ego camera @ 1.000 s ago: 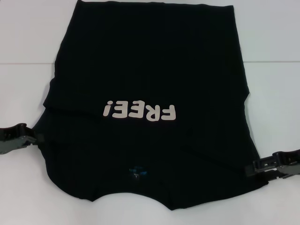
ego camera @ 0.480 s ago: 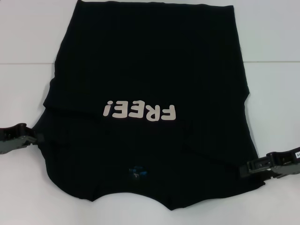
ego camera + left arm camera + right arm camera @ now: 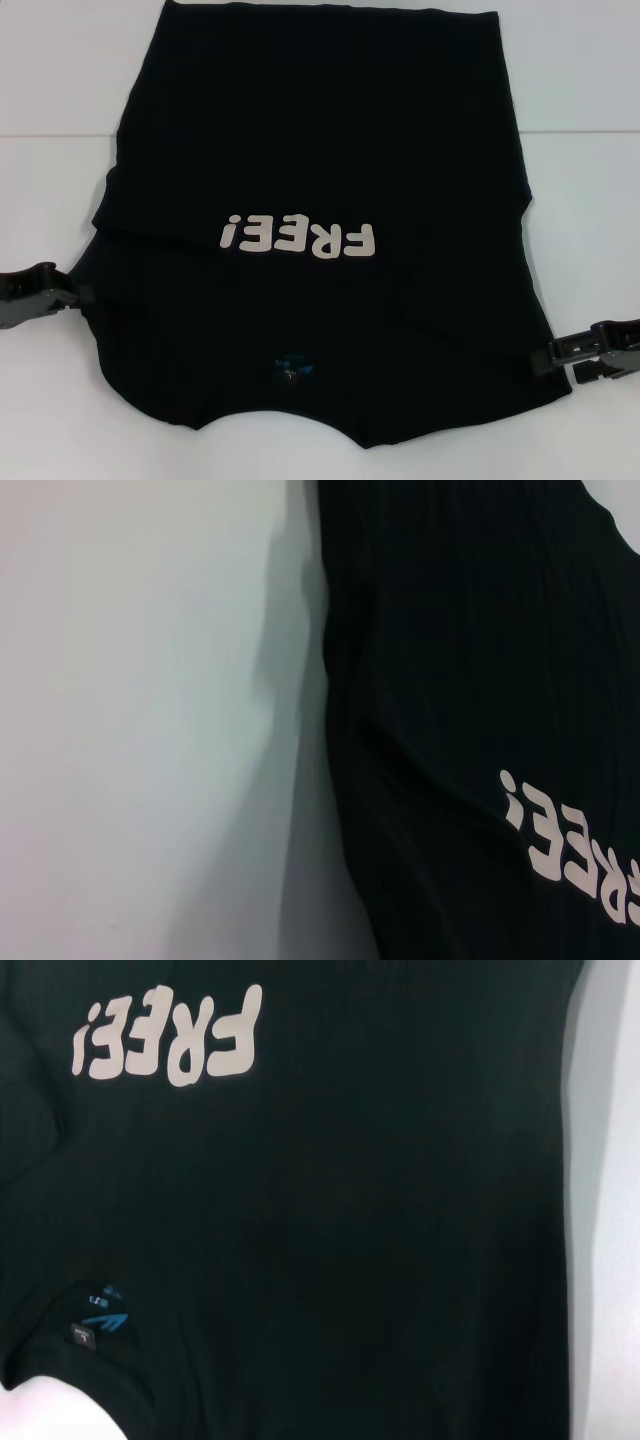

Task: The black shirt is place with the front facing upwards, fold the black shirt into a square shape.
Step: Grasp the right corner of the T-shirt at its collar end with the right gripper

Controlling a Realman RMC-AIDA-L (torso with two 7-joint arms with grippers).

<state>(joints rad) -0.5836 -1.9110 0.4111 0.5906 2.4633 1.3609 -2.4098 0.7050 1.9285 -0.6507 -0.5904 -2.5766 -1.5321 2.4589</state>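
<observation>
1. The black shirt (image 3: 320, 150) lies flat on the white table (image 3: 590, 70), print up, collar near the robot.
2. The left gripper (image 3: 68, 293) touches its left edge; whether it grips, I cannot tell.
3. The right gripper (image 3: 556, 352) sits at its right edge; it is open.

The black shirt (image 3: 320, 150) is showing plain black all over, with a white "FREE!" print (image 3: 298, 238) across its front and a small blue neck tag (image 3: 292, 367). It is lying on a white table (image 3: 60, 80). Both the left gripper (image 3: 62, 290) and right gripper (image 3: 560, 352) are looking black.
</observation>
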